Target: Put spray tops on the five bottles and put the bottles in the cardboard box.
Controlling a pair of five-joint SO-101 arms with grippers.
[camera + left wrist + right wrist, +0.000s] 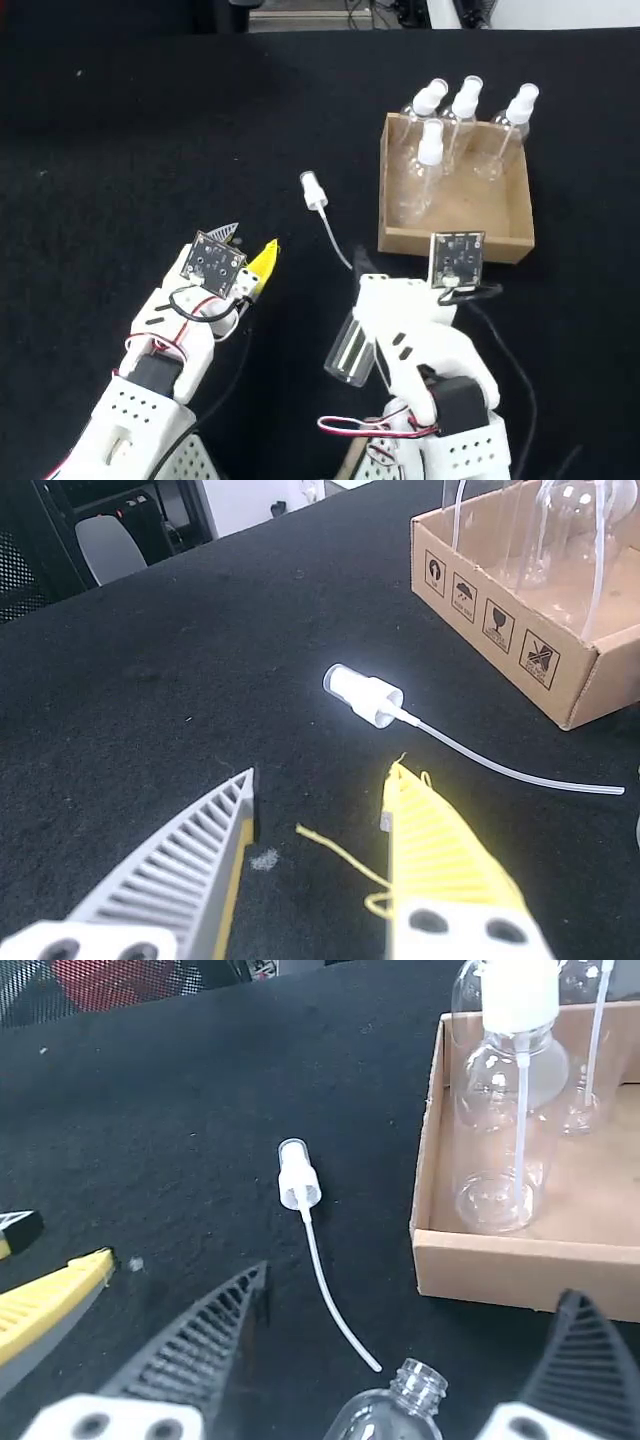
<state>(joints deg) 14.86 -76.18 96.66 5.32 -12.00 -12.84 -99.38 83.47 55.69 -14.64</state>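
Observation:
A loose white spray top [314, 190] with its long tube lies on the black table, left of the cardboard box [400, 240]. Several clear bottles [430, 165] with spray tops stand in the box. One uncapped clear bottle [352, 348] lies between the bases of my right gripper's spread black fingers, its neck [418, 1378] pointing at the tube's end. My right gripper [415, 1285] is open, just short of the box [500, 1260]. My left gripper [252, 238], with one grey and one yellow finger, is open and empty, a short way from the spray top [362, 695].
The box [500, 610] sits at the table's far right. Black cloth [150, 150] covers the whole table, with free room on the left and in the middle. A yellow thread [340, 855] hangs off my left gripper's yellow finger.

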